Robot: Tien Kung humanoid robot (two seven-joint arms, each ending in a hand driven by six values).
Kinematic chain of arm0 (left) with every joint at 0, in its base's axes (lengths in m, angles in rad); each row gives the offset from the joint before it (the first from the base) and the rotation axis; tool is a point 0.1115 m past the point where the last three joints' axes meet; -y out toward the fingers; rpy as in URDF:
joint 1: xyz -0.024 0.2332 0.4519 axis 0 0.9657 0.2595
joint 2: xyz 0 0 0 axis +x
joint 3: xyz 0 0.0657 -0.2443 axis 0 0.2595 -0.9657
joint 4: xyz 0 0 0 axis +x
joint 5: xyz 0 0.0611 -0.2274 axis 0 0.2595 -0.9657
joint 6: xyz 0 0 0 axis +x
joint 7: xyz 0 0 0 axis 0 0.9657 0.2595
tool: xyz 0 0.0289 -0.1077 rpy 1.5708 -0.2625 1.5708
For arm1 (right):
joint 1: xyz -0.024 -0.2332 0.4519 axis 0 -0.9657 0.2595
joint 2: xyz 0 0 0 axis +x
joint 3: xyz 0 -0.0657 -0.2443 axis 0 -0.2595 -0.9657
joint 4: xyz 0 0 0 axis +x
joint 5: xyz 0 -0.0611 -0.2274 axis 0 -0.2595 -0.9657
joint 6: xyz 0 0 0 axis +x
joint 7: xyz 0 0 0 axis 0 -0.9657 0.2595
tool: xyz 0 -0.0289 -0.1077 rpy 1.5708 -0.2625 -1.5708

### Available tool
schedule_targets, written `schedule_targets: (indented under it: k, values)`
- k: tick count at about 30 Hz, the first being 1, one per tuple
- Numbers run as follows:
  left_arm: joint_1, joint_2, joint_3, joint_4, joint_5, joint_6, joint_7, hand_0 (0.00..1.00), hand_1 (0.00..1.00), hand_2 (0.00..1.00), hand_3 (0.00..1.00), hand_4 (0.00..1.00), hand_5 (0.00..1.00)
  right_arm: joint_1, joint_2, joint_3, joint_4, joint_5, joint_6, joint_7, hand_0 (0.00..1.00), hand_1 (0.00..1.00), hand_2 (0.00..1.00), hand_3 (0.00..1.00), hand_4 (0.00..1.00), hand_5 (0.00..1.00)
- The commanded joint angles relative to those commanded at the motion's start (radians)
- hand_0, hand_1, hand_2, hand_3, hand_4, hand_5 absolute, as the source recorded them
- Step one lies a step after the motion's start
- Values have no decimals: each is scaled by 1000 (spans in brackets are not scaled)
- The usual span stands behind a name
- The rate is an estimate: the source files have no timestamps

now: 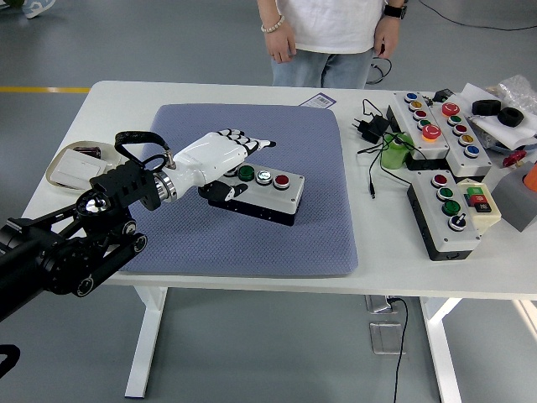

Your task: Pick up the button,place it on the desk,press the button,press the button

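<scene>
1. a dish (63,172) sits near the table's (252,277) left edge.
2. the left hand (214,157) grasps the button box (260,195) by its left end, fingers over the top, thumb beneath.
3. the box is tilted, its right end near the blue mat's (252,235) middle.
4. more button boxes (449,210) lie near the table's right edge.
5. a person (331,29) stands at the far edge.

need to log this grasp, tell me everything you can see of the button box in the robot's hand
The button box is a small oblong case, light grey on top with a black base, plastic by its look. Four round buttons sit in a row: one partly hidden by the hand, then green, a pale one, red. The left hand grips its left end, tilting it over the blue mat.
</scene>
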Motion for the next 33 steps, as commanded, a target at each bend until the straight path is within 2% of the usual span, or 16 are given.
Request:
schedule_targets:
  k: [3, 4, 8, 9, 10, 12, 13, 15, 16, 19, 21, 22, 23, 27, 28, 33]
  values:
    - [38, 29, -86, -105, 27, -42, 36, 929, 897, 941, 993, 672, 2, -1, 0, 6, 0, -3, 0, 0, 644, 507, 547, 587, 235, 355]
    - [47, 36, -108, -144, 40, -49, 53, 887, 858, 922, 977, 642, 2, -1, 0, 7, 0, -4, 0, 0, 644, 507, 547, 587, 235, 355]
    - [75, 54, -151, -258, 89, -83, 123, 887, 858, 922, 977, 642, 2, -1, 0, 10, 0, -10, 1, 0, 644, 507, 547, 587, 235, 355]
    - [90, 63, -169, -297, 122, -108, 162, 887, 858, 922, 977, 642, 2, 0, 0, 11, 0, -12, 0, -1, 644, 507, 547, 587, 235, 355]
    - [101, 74, -181, -337, 146, -136, 203, 517, 458, 477, 909, 594, 2, 1, 1, 12, 0, -12, 0, -1, 643, 508, 547, 588, 235, 354]
    - [109, 82, -188, -410, 160, -180, 286, 517, 458, 477, 909, 594, 2, 2, 1, 12, 0, -11, 1, 0, 643, 508, 547, 588, 235, 354]
    - [109, 83, -188, -429, 163, -191, 313, 517, 458, 477, 909, 594, 2, 2, 2, 13, 0, -11, 1, -1, 643, 508, 547, 588, 235, 354]
    - [104, 84, -183, -470, 162, -250, 374, 517, 458, 477, 909, 594, 2, 4, 2, 13, 0, -12, 0, -2, 643, 508, 547, 588, 235, 354]
    - [101, 83, -179, -487, 152, -279, 406, 113, 123, 156, 863, 619, 2, 5, 2, 12, 0, -11, 0, -2, 643, 507, 547, 588, 234, 353]
    - [98, 79, -167, -511, 93, -333, 486, 113, 123, 156, 863, 619, 2, 7, 3, 11, 0, -9, -1, -3, 643, 507, 547, 588, 234, 353]
    - [98, 78, -164, -513, 80, -341, 503, 113, 123, 156, 863, 619, 2, 7, 3, 10, 0, -9, -1, -3, 643, 507, 547, 588, 234, 353]
    - [98, 78, -156, -513, 57, -352, 524, 50, 38, 84, 858, 571, 2, 7, 3, 12, 0, -9, -1, -2, 643, 508, 547, 587, 233, 352]
    - [97, 79, -151, -513, 37, -358, 539, 50, 38, 84, 858, 571, 2, 7, 2, 12, 0, -8, -1, -2, 643, 508, 547, 587, 233, 352]
    - [94, 70, -129, -495, -7, -358, 578, 50, 38, 84, 858, 571, 2, 9, 1, 11, 0, -7, 0, -1, 643, 508, 547, 587, 233, 352]
    - [92, 67, -120, -487, -18, -355, 587, 35, 3, 48, 840, 464, 2, 8, 1, 10, 0, -7, 0, -1, 643, 507, 547, 588, 233, 350]
    - [79, 52, -83, -452, -31, -356, 608, 35, 3, 48, 840, 464, 2, 8, 0, 7, 0, -4, 0, 0, 643, 507, 547, 588, 233, 350]
